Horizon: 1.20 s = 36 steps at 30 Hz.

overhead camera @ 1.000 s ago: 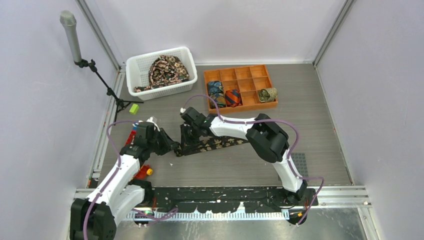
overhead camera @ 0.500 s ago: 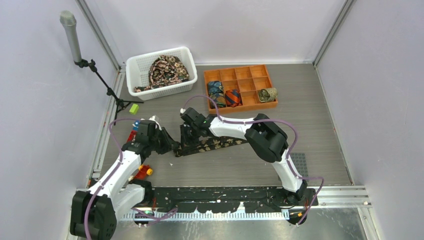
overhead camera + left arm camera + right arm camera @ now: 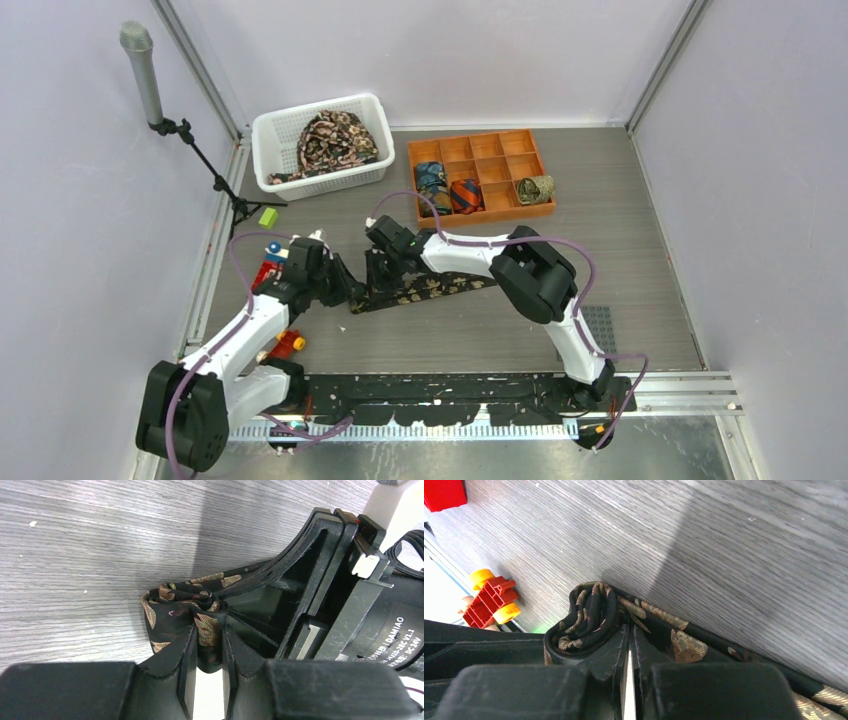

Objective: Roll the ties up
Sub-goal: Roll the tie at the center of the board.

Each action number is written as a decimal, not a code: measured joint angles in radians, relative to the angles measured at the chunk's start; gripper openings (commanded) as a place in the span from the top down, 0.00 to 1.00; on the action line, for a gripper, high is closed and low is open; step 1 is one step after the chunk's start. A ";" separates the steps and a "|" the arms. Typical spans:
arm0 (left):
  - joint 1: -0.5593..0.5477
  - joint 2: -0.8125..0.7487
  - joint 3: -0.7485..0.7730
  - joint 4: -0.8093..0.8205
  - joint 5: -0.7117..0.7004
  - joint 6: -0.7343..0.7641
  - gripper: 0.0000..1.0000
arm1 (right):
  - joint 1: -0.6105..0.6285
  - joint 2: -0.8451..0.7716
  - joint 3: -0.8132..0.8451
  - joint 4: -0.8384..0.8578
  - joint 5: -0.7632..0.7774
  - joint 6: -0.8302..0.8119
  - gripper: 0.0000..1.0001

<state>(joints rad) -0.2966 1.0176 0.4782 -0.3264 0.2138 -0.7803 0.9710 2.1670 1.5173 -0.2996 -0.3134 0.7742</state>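
Observation:
A black tie (image 3: pixel 430 288) with tan leaf print lies across the table's middle, its left end wound into a small roll (image 3: pixel 180 605). My left gripper (image 3: pixel 207 636) is shut on a fold of that roll (image 3: pixel 358 297) from the left. The right gripper (image 3: pixel 630 636) is shut on the tie right beside the roll (image 3: pixel 584 617), with its fingers (image 3: pixel 378 275) pointing down. Both grippers meet at the tie's left end. More ties (image 3: pixel 330 138) are heaped in a white basket (image 3: pixel 268 128). Rolled ties (image 3: pixel 450 190) sit in an orange compartment tray (image 3: pixel 500 145).
Red and yellow toy blocks (image 3: pixel 489 597) lie near the left edge, by my left arm, and a red block (image 3: pixel 444 492) shows in the right wrist view. A green block (image 3: pixel 267 217) and a microphone stand (image 3: pixel 190 150) are at the far left.
The left arm has shifted slightly forward and to the right, closer to the right gripper. Both grippers keep their hold on the tie's rolled end.

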 measured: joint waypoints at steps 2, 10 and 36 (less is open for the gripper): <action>-0.009 0.010 0.005 0.004 -0.009 -0.003 1.00 | -0.002 0.000 -0.002 0.000 0.000 0.000 0.87; -0.035 0.055 0.012 0.050 -0.020 -0.020 1.00 | -0.016 -0.029 -0.024 -0.021 0.031 -0.018 0.87; -0.093 0.147 0.018 0.134 -0.032 -0.052 0.72 | -0.089 -0.155 -0.150 -0.060 0.113 -0.069 0.87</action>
<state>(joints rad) -0.3893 1.1648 0.4957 -0.1928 0.1822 -0.8326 0.8825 2.0117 1.3678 -0.3599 -0.2001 0.7052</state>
